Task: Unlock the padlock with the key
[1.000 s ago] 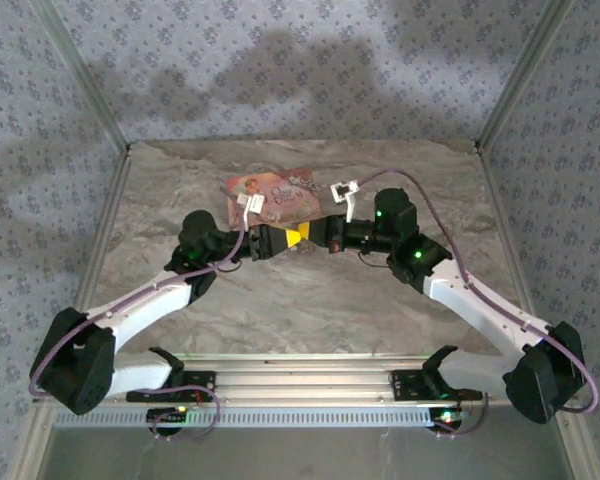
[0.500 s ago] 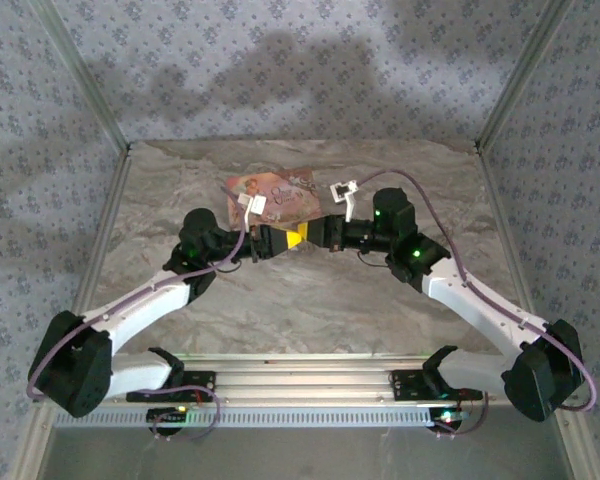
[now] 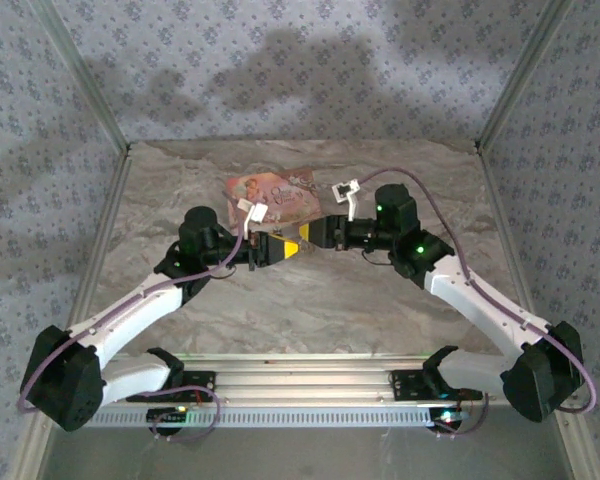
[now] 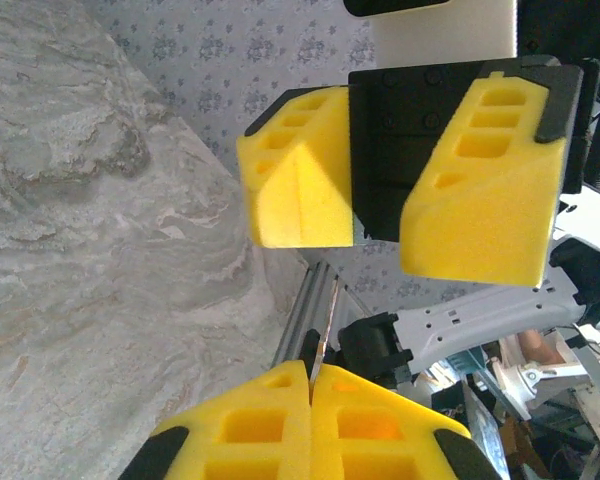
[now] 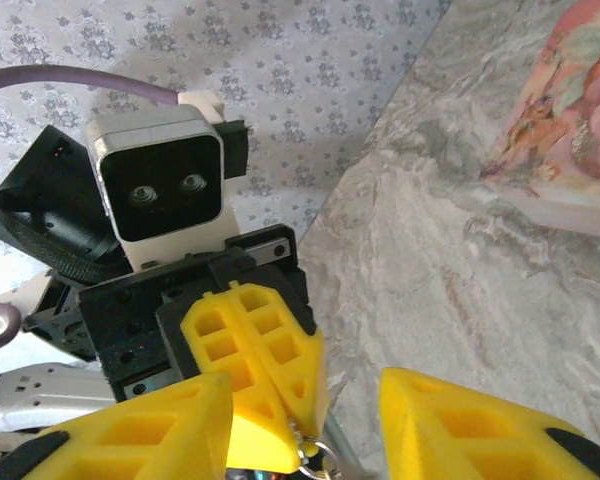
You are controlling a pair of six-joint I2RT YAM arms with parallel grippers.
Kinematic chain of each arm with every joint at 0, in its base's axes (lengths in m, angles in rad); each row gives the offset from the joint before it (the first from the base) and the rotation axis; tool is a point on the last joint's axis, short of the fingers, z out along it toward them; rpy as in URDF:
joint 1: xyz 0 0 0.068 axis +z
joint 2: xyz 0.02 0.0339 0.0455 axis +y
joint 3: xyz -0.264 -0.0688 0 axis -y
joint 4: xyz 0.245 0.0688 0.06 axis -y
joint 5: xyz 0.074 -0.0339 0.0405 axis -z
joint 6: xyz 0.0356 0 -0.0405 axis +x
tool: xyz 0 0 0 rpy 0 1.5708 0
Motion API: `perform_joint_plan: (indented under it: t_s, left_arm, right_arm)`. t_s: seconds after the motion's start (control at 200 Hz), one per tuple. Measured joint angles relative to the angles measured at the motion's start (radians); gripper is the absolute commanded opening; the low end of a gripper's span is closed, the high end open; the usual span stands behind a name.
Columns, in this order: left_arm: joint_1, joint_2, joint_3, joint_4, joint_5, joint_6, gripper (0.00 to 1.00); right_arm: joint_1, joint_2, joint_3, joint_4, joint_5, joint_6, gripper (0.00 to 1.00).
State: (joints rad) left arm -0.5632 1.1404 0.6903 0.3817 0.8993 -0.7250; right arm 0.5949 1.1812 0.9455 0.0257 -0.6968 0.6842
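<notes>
Marble tabletop [image 4: 100,250]; key [image 4: 321,340] pinched in left claw [image 4: 310,375], right claw [image 4: 378,235] parted.

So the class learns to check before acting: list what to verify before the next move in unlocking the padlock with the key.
1. Left pincer shut on thin silvery metal key: ok.
2. Right pincer open, yellow foam pads apart: ok.
3. Key's blade direction: cannot tell.
4. Small dark padlock's position: cannot tell.
5. Pink picture-printed box lying apart from both pincers on marbled table: ok.
</notes>
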Motion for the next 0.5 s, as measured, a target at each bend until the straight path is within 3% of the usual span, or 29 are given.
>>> perform_joint_plan:
  t_s: [0.145, 0.305, 0.455, 0.505]
  left_arm:
    - [0.000, 0.000, 0.001, -0.016, 0.003, 0.004, 0.00]
    - [0.007, -0.002, 0.002, -0.020, 0.007, 0.007, 0.00]
    - [0.017, -0.014, 0.003, -0.021, 0.013, 0.007, 0.00]
    - [0.021, -0.021, 0.003, -0.028, 0.014, 0.007, 0.00]
  right_arm:
    - [0.023, 0.018, 0.002, 0.000, -0.016, -0.009, 0.24]
    - [0.034, 0.033, 0.008, -0.001, -0.029, -0.012, 0.20]
    - [0.034, 0.047, 0.018, -0.002, -0.035, -0.023, 0.00]
    - [0.034, 0.050, 0.024, -0.003, -0.038, -0.020, 0.00]
